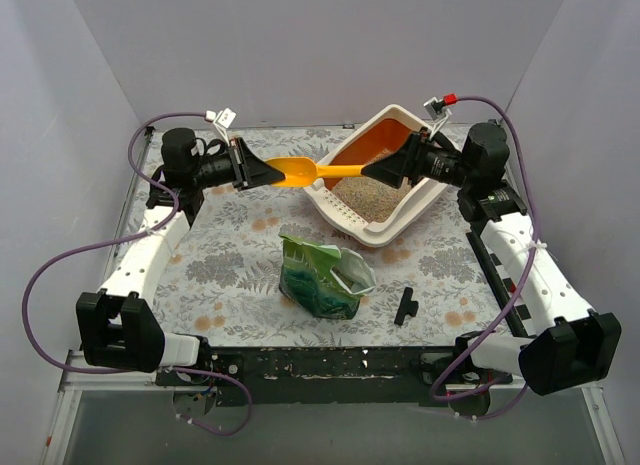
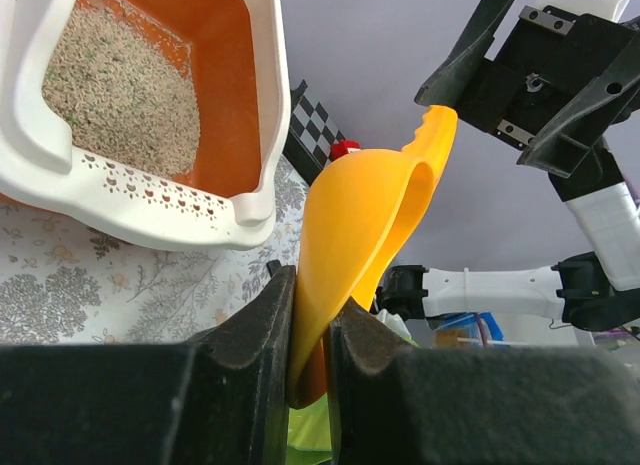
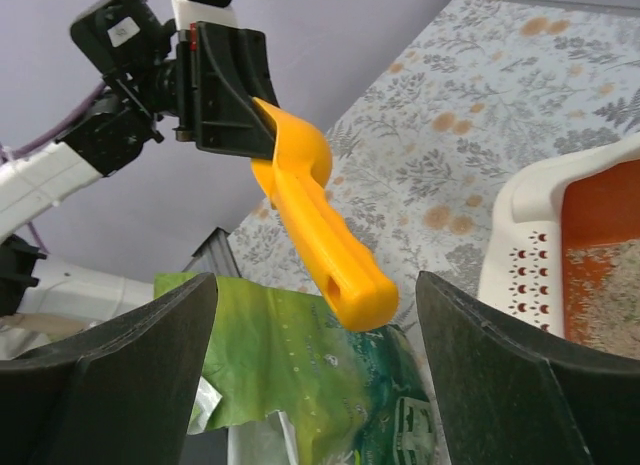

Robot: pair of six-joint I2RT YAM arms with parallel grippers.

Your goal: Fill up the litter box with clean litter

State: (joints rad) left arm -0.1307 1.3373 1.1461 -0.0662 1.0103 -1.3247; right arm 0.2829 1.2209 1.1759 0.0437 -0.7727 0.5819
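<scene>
Scoop handover in mid-air, only one side gripping

Nearest, the green bag (image 1: 322, 277) sat on the table (image 1: 230, 255). Beyond it, the left gripper (image 1: 262, 171) clenched the orange scoop (image 1: 310, 170) by its bowl edge. The right gripper (image 1: 375, 171) gaped around the handle, unclosed, so an early release would likely drop the scoop. Farthest, the litter box (image 1: 372, 230) held the clean litter (image 1: 365, 195).

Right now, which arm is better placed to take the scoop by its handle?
Right. The right gripper is open around the free handle end of the scoop, beside the litter box; the left gripper pinches its bowl end.
</scene>
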